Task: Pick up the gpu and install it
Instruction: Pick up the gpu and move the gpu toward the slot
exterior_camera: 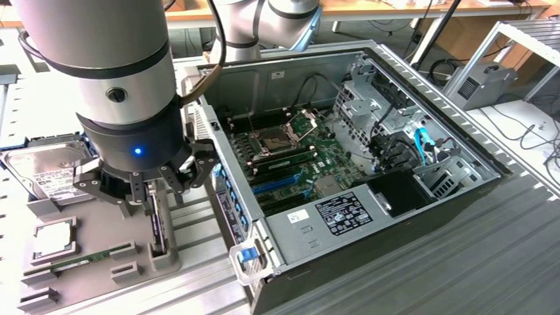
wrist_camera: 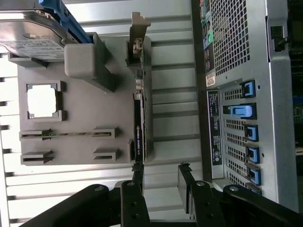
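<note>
Holder tray [exterior_camera: 101,226], grey, at eight o'clock in the exterior view, carries a hard drive [exterior_camera: 48,170] at its ten o'clock corner, a processor chip [exterior_camera: 54,235] toward six o'clock from that, a memory stick [exterior_camera: 83,259] in a low slot, and the gpu [exterior_camera: 157,226] standing on edge in a slot along its three o'clock side. Pincer [exterior_camera: 157,190] hovers just above the gpu with jaws partly open, holding nothing. A good grasp, I judge, means straddling the thin card squarely, one finger per face, then lifting straight up without twisting. Computer case [exterior_camera: 254,85], open on the tabletop [exterior_camera: 394,262] at three o'clock, holds a motherboard [exterior_camera: 328,164] with blue slots [exterior_camera: 280,182] and cables [exterior_camera: 423,146].
</note>
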Robot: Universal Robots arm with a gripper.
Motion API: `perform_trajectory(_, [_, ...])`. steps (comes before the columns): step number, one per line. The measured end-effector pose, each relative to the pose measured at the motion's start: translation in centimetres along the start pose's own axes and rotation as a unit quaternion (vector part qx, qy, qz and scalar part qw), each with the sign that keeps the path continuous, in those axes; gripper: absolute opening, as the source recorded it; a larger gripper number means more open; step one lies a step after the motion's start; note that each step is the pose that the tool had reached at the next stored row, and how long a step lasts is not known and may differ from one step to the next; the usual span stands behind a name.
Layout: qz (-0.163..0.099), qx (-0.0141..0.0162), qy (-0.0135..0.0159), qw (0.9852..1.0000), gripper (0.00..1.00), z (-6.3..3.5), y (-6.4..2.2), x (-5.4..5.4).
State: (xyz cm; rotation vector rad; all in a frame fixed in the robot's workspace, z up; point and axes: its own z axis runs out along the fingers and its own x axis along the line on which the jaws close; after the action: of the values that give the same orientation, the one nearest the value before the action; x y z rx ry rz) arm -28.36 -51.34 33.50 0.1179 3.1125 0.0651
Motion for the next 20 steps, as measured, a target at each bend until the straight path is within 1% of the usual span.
perform_trajectory(20, [0.000, 0.0000, 0.0000, 1.0000, 0.42, 0.69, -0.03, 0.02])
